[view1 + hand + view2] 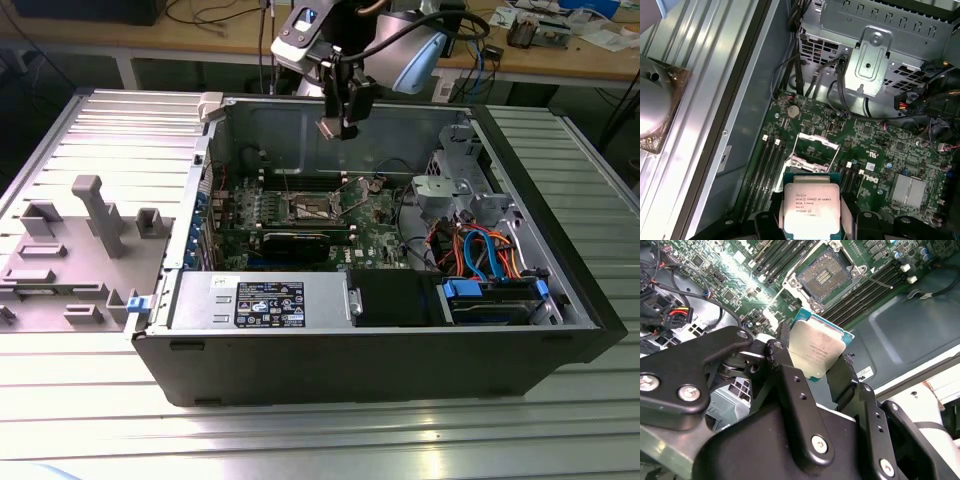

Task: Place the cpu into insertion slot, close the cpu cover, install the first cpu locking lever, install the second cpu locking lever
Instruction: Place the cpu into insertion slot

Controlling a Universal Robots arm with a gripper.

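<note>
end effector [338, 122] hangs above the open PC case [350, 350], near its far wall in the exterior view, well clear of the motherboard [375, 240]. fingers [787, 367] are clamped on the cpu [816, 347] [811, 207] by two opposite edges. In both wrist views we see its dull silver top facing the camera, green edge showing round it. cpu is in the air, touching nothing but the fingers. We see the insertion slot [812, 150] on the board beneath it, dark centre exposed, nothing seated in it. Black memory slots [769, 160] run just beside the slot. Case sits mid-worktop [90, 430]; grey fixture tray [70, 250] lies beside it, toward the worktop edge at the exterior view's left.
</note>
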